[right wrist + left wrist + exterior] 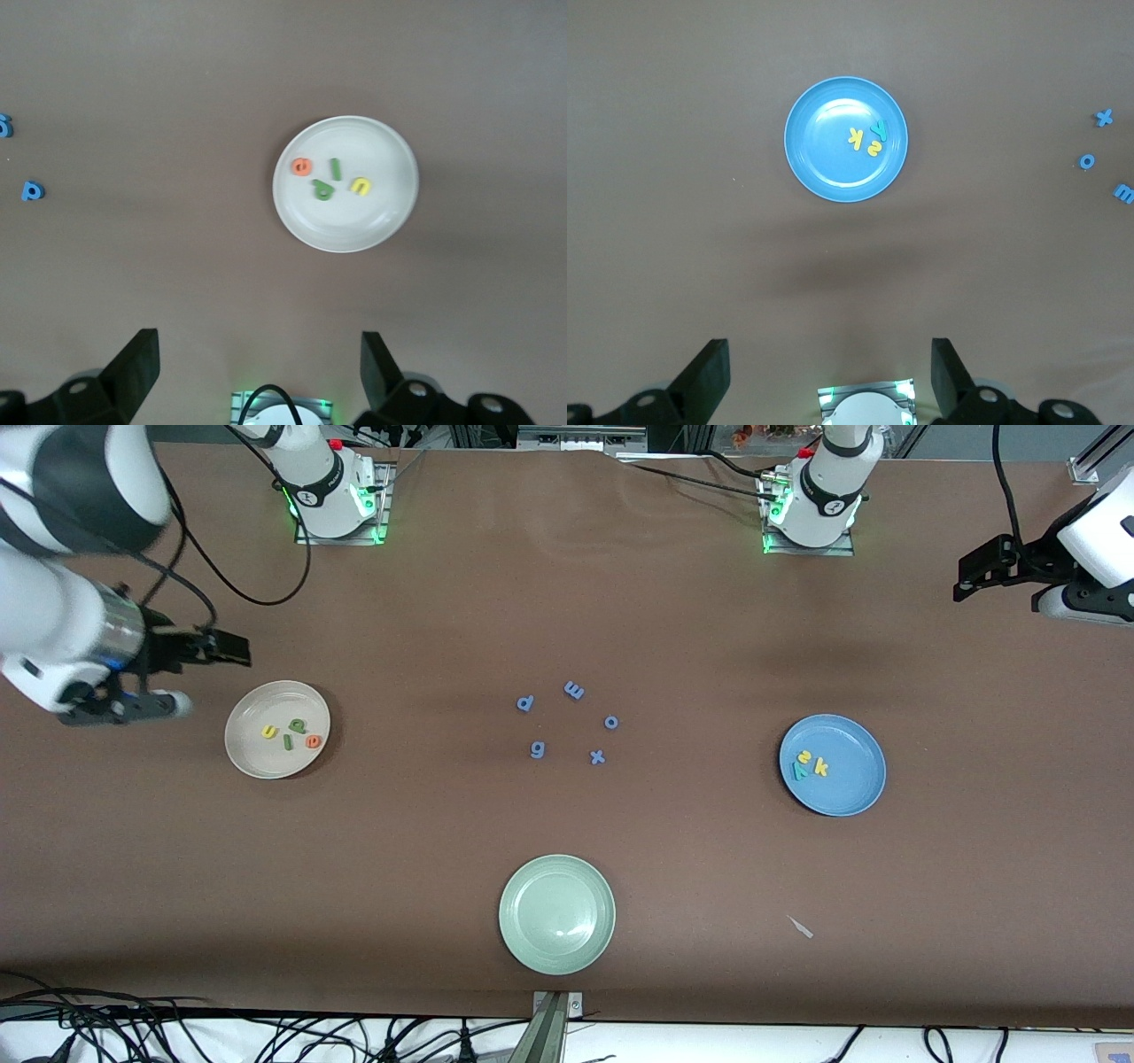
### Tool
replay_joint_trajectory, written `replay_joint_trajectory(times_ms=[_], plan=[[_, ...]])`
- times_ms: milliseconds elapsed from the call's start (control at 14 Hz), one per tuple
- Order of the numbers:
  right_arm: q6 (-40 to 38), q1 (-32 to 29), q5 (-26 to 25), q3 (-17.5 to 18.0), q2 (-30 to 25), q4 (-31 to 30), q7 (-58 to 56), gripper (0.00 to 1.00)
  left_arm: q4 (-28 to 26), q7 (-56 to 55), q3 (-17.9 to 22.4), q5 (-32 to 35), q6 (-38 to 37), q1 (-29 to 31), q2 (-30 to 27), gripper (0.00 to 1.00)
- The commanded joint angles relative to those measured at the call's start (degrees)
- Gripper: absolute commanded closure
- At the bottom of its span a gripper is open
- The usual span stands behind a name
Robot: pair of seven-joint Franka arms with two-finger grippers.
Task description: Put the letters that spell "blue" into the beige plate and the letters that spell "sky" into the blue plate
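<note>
green "l" [288, 740] upright in beige plate [252, 753] (bar pointing toward bases)

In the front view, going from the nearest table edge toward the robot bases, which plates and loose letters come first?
Round pale green plate → round sky-blue plate → round cream-beige plate → blue-purple letter "x" → blue-purple letter "g" → blue-purple letter "o" → blue-purple letter "p" → blue-purple letter "m".

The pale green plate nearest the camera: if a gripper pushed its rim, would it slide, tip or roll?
The pale green plate sits flat, wide and shallow, so it would probably slide, not tip or roll. It holds nothing, so it is likely light. Its glossy raised rim may be slippery to pinch.
</note>
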Motion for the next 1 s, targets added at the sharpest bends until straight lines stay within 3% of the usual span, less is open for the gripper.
replay_joint_trajectory(times_ms=[0, 931], plan=[[1.4, -1.9, -3.9, 2.9, -4.1, -2.5, 1.1, 0.00, 2.4, -0.3, -0.4, 1.7, -1.7, -0.4, 1.0, 0.00], [4.6, -4.6, -3.2, 2.1, -4.0, -1.6, 2.5, 0.00, 4.7, -0.3, -0.4, 1.7, -1.5, -0.7, 2.6, 0.00]])
